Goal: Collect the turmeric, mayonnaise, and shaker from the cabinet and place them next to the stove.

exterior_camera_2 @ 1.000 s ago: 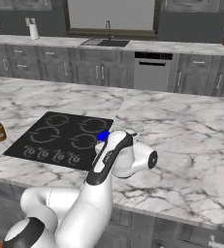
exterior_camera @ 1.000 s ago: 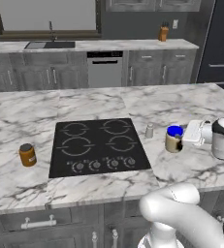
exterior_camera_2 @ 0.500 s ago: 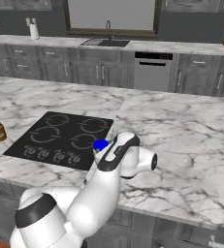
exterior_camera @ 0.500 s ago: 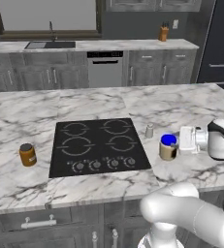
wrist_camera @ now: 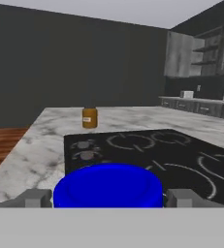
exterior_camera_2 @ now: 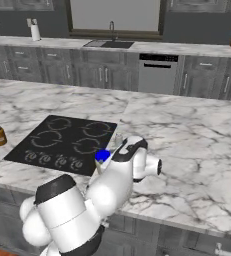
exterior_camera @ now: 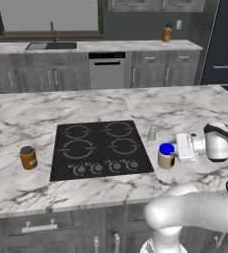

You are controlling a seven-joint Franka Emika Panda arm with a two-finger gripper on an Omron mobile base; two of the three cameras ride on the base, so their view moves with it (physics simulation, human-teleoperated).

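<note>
The mayonnaise (exterior_camera: 166, 155), a cream jar with a blue lid, stands upright just right of the stove's (exterior_camera: 100, 148) front right corner. My gripper (exterior_camera: 169, 150) reaches in from the right and is shut on it. In the hand view the blue lid (wrist_camera: 107, 186) sits between my two fingertips (wrist_camera: 36, 198), with the stove (wrist_camera: 157, 150) beyond. The shaker (exterior_camera: 152, 133) stands on the counter by the stove's right edge, just behind the jar. The turmeric (exterior_camera: 28, 157) stands left of the stove, and in the hand view the turmeric (wrist_camera: 89, 117) is at the far side. The cabinet (wrist_camera: 181, 54) shows far off.
The marble island's front edge (exterior_camera: 86, 197) lies close to the stove. On the back counter are a sink (exterior_camera: 51, 45), a knife block (exterior_camera: 167, 33) and a paper-towel roll (exterior_camera_2: 35, 32). My own arm (exterior_camera_2: 117, 175) hides part of the jar in the right base view.
My gripper has carried the mayonnaise to the left, toward the stove, and a little nearer the island's front edge. The turmeric and shaker have stayed put.
</note>
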